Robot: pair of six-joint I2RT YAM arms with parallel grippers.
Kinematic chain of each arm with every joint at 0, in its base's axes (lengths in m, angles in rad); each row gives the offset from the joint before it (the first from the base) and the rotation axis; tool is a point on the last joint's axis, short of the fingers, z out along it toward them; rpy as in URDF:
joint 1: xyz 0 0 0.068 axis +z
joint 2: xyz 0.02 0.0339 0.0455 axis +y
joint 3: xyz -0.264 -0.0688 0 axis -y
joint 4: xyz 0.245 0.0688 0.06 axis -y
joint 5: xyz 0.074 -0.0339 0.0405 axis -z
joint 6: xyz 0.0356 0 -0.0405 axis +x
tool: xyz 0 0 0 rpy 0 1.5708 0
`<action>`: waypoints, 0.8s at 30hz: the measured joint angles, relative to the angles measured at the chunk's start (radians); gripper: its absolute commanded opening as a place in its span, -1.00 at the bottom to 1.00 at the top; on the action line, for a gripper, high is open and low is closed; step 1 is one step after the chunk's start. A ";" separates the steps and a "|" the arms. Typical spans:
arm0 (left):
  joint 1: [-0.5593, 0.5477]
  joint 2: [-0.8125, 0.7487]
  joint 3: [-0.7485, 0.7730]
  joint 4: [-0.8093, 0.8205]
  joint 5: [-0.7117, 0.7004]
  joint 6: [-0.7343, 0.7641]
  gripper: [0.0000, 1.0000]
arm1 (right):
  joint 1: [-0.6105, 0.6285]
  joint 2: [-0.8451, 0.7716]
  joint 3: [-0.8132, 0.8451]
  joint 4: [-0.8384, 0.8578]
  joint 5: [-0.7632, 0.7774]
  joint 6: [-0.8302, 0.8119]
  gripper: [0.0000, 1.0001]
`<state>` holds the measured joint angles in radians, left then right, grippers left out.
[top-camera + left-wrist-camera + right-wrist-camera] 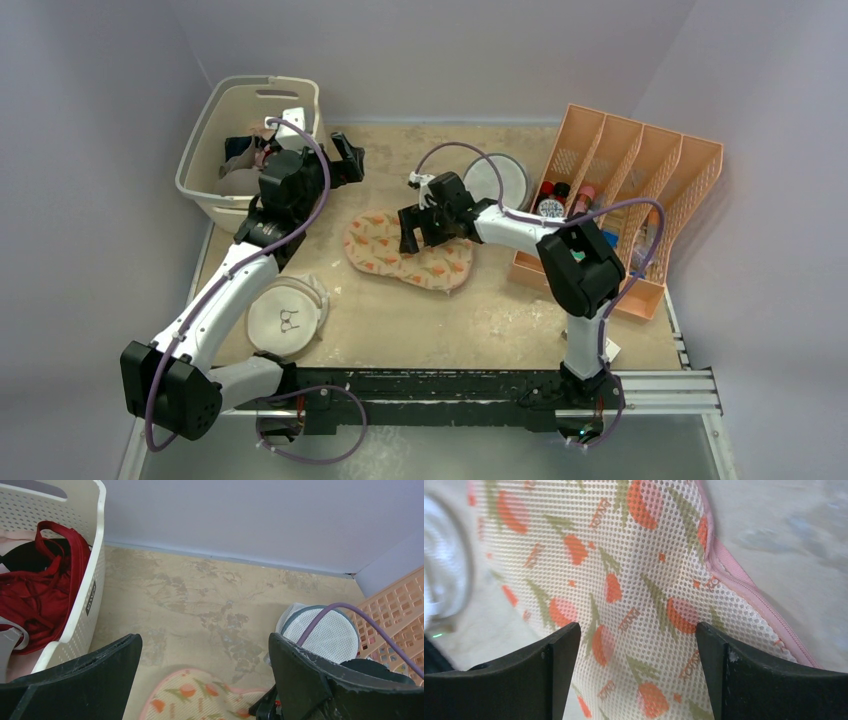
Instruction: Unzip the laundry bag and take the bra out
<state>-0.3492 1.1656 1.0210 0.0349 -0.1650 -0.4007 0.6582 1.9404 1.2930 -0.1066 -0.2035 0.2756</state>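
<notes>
The laundry bag (405, 252), cream with orange flower print and pink zip edging, lies flat and closed in the middle of the table. My right gripper (415, 231) hangs open just above its middle; in the right wrist view the printed mesh (634, 580) fills the gap between the fingers, with the pink zip edge (744, 590) at the right. My left gripper (350, 158) is open and empty, held above the table behind the bag's left lobe (195, 697). The bra is hidden.
A cream basket (215, 120) with red and dark garments (40, 587) stands at the back left. A round white mesh bag with a bra icon (285, 315) lies front left. A round white mesh drum (497, 180) sits behind the case. An orange divider rack (640, 190) is at the right.
</notes>
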 measured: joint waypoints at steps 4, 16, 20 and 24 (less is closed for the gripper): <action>0.000 -0.001 0.000 0.000 -0.005 0.000 0.93 | 0.005 -0.006 -0.041 0.145 -0.160 0.087 0.80; 0.000 -0.001 0.000 -0.001 -0.006 0.000 0.93 | -0.014 -0.248 -0.105 0.208 -0.203 0.140 0.83; 0.000 -0.001 0.000 -0.002 -0.006 0.000 0.93 | -0.056 -0.299 -0.176 0.198 -0.191 0.131 0.81; -0.003 -0.001 0.000 -0.003 -0.006 0.000 0.93 | -0.092 -0.335 -0.305 0.157 -0.176 0.125 0.79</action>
<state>-0.3523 1.1648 1.0210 0.0319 -0.1711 -0.4007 0.5659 1.6058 0.9882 0.0505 -0.3794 0.4004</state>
